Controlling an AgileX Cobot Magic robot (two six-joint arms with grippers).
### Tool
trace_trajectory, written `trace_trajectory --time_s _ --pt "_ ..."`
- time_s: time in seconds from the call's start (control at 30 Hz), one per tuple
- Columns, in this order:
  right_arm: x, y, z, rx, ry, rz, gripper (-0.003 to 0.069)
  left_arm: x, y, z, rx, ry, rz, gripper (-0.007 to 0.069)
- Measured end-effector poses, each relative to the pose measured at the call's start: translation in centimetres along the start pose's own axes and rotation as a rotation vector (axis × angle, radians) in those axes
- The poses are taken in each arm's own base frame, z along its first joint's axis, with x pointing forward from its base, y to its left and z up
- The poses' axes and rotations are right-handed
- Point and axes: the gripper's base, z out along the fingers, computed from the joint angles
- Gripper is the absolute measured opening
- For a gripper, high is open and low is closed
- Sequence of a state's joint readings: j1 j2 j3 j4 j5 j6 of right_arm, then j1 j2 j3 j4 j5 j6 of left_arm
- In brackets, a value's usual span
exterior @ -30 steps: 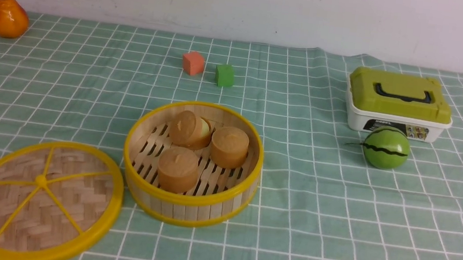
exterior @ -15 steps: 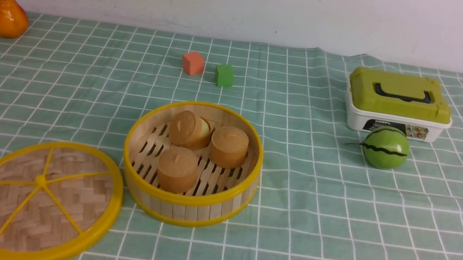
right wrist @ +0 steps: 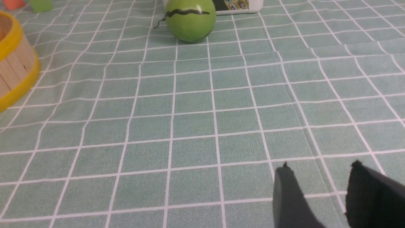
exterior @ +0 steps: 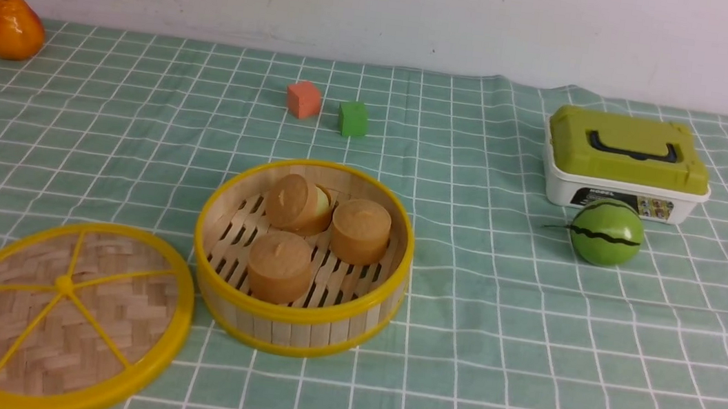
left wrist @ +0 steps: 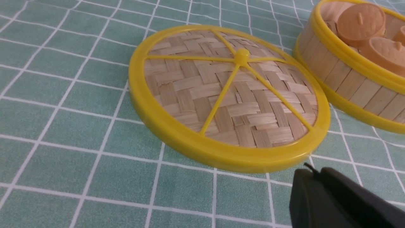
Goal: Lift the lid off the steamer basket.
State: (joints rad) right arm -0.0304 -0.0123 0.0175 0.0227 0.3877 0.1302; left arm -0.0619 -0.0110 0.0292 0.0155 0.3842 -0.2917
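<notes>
Rests flat on the gridded cloth (exterior: 511, 361), off the steamer basket (exterior: 294, 324) and to its left, slightly nearer the robot: that is, with the lid (exterior: 70, 335) lying spokes and knob up. Comes very close to the basket's yellow lower rim at the lid's inner edge; cannot tell whether touching. Holds three brown round pieces (exterior: 280, 267) inside the basket's upright wall, one with its top tipped to show a pale inside. Offers a broad stretch of cloth from the basket's right side towards the right edge of the front view, and another between basket and near edge. Meets edges farther off at the watermelon-like ball (exterior: 607, 232), just in front of the green-topped white box (exterior: 622, 194), and beyond the basket at the red block (exterior: 304, 100) and green block (exterior: 353, 119); at the far left corner, at the pear (exterior: 13, 27). Shows the left gripper (left wrist: 318, 167) with fingertips drawn together, gripping nothing visible, near the lid. Shows the right gripper (right wrist: 319, 164) with fingertips parted, over bare cloth. Cuts off the lid's near rim at the front view's bottom, and much of the basket in both wrist views. Leaves both grippers dark and blurred, seen only in part.
</notes>
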Motion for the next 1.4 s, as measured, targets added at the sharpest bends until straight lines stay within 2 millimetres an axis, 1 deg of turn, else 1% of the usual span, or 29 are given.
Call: trace_trajectory --time_s 0.33,0.97,1.4 --pt "0.0 0.0 0.0 0.0 0.0 0.0 0.0241 0.07 -0.23 0.0 0.042 0.012 0.014 0.0034" --pt "0.0 0.0 0.0 0.0 0.0 0.0 0.0241 0.07 -0.23 0.0 0.042 0.012 0.014 0.0057" --pt "0.0 0.0 0.0 0.0 0.0 0.0 0.0241 0.07 -0.23 0.0 0.042 0.012 0.014 0.0057"
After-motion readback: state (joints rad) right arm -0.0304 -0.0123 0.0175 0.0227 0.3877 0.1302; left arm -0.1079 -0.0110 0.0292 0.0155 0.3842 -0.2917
